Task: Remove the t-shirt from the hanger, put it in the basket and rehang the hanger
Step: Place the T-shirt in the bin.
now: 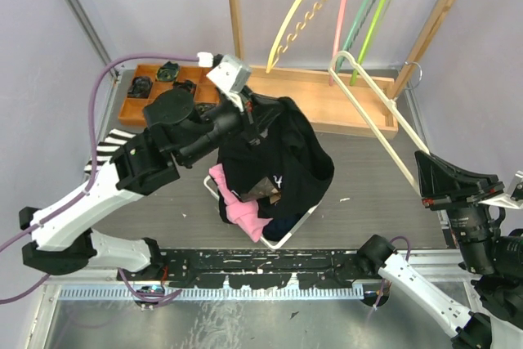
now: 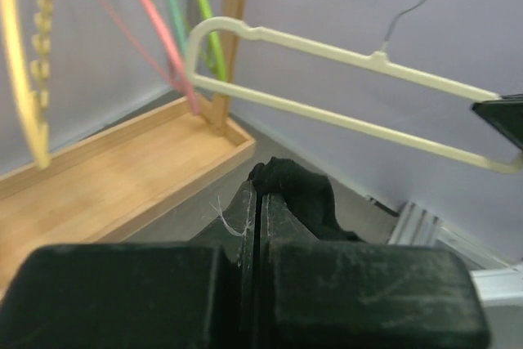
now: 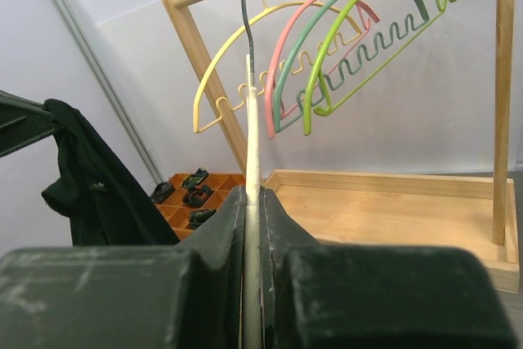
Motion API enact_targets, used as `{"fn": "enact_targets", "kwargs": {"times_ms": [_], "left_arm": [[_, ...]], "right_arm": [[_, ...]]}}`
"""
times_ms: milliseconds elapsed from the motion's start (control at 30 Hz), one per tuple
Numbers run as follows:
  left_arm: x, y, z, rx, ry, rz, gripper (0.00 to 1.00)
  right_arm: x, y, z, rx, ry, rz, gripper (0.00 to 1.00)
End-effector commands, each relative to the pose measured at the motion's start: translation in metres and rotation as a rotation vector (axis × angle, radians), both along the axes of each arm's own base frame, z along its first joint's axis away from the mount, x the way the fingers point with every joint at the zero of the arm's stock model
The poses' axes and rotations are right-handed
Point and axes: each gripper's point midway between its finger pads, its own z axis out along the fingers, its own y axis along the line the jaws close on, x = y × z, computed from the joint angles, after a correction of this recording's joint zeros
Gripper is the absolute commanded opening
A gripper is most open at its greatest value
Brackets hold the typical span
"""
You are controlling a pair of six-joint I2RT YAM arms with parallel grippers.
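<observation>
Nearest us, our right gripper (image 3: pixel 253 202) clamped the bare hanger (image 3: pixel 252 120) while our left gripper (image 1: pixel 243 110) pinched the black t-shirt (image 1: pixel 290 153) mid-frame in the top view, already free; we judged only release remained

The black t-shirt (image 1: pixel 304 149) was seen as soft matt cloth, the cream hanger (image 2: pixel 327 49) as smooth plastic, the rack (image 1: pixel 235 6) as bare wood.

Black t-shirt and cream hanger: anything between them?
Nothing: the top view shows only bare tabletop between the black t-shirt and the cream hanger.
</observation>
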Motion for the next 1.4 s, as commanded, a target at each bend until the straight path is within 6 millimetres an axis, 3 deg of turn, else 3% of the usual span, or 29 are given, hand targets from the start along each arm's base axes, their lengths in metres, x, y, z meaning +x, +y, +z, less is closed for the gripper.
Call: {"fn": "enact_targets", "kwargs": {"times_ms": [0, 200, 600, 733, 1000, 1233, 1367], "left_arm": [[0.025, 0.054, -0.002, 0.035, -0.066, 0.250, 0.00], [0.045, 0.102, -0.049, 0.132, -0.074, 0.483, 0.00], [0.070, 0.160, -0.175, 0.514, -0.048, 0.828, 0.00], [0.066, 0.169, -0.217, 0.561, 0.001, 0.835, 0.00], [0.048, 0.163, -0.296, 0.564, 0.156, 0.740, 0.00], [0.051, 0.154, -0.322, 0.642, 0.168, 0.735, 0.00], [0.055, 0.157, -0.313, 0.662, 0.146, 0.767, 0.03]], "right_arm": [[-0.001, -0.001, 0.013, 0.039, -0.045, -0.005, 0.01], [0.003, 0.004, 0.012, 0.033, -0.038, 0.004, 0.01], [0.021, 0.024, 0.008, -0.005, 0.001, 0.026, 0.01], [0.032, 0.035, 0.005, -0.025, 0.015, 0.032, 0.01], [0.049, 0.049, 0.002, -0.051, 0.029, 0.032, 0.01], [0.054, 0.055, 0.000, -0.059, 0.033, 0.037, 0.01], [0.056, 0.057, 0.001, -0.064, 0.035, 0.041, 0.01]]}}
